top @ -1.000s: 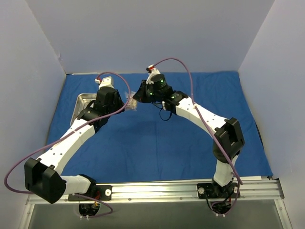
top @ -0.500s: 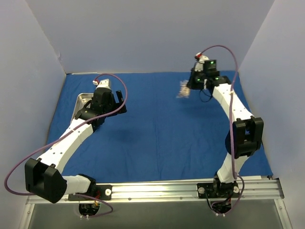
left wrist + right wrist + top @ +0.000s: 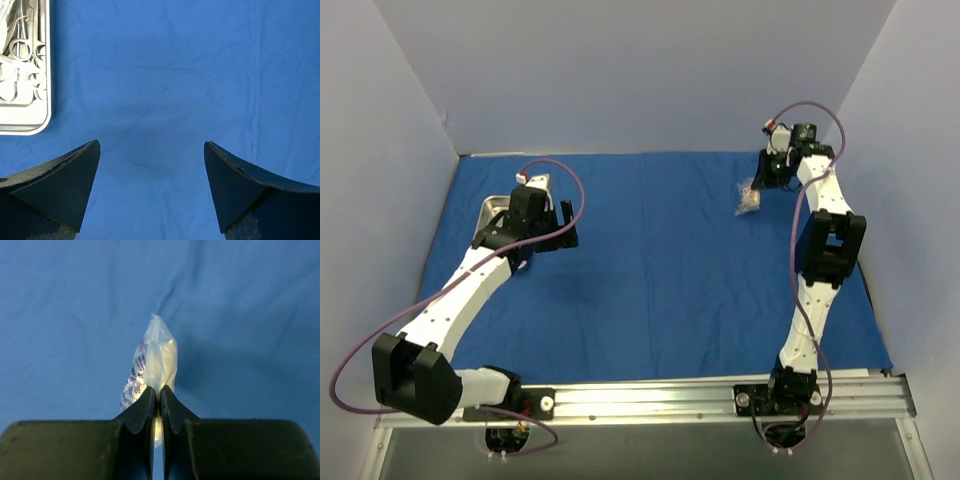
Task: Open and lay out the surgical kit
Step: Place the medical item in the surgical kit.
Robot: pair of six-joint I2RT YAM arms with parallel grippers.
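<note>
The royal-blue cloth wrap [image 3: 660,290] lies spread flat over the table. A small steel tray [image 3: 488,212] sits on it at the far left, partly hidden under my left wrist. In the left wrist view the tray [image 3: 44,75] holds silver scissor-handled clamps [image 3: 20,50]. My left gripper [image 3: 151,145] is open over bare cloth just right of the tray, nothing between its fingers. At the far right, my right gripper [image 3: 159,390] is shut on a small clear packet [image 3: 152,357] with blue print. The packet [image 3: 748,197] hangs above the cloth.
Pale walls close in the table at the back and on both sides. A metal rail [image 3: 650,395] carrying both arm bases runs along the near edge. The right arm [image 3: 820,250] stretches up along the right side.
My right gripper has carried the packet from the middle, beside the left gripper, to the far right. The left gripper has opened and drawn back slightly towards the tray.
</note>
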